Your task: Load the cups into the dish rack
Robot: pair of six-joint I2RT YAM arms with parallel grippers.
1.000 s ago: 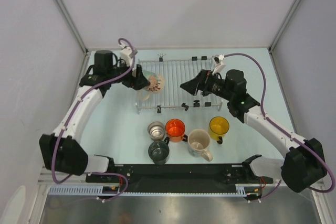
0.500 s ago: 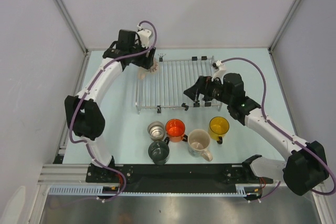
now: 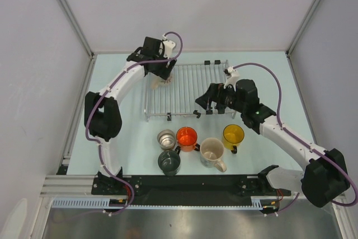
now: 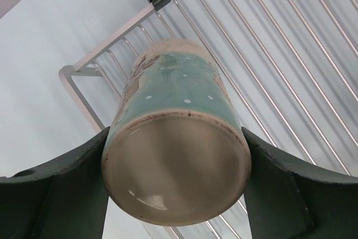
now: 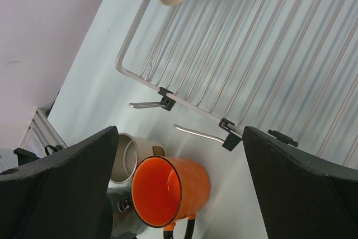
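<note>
The left gripper (image 4: 174, 138) squeezes one mug (image 4: 170, 82) at the rack's (image 3: 187, 85) far left corner, the right gripper (image 5: 180, 132) hangs open and empty, and five mugs (image 3: 211, 150) wait by the desk's near edge.

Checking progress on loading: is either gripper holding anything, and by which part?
Left gripper clamps a printed mug by its sides near the base; right gripper holds nothing.

Robotics laboratory test cell. Evidence: plain white panel walls (image 3: 196, 4) in aluminium framing (image 3: 66, 9), pale blue bench (image 3: 128, 132), two cabled robot arms (image 3: 285, 136) bolted to a black rail (image 3: 190, 183) at its near edge.
</note>
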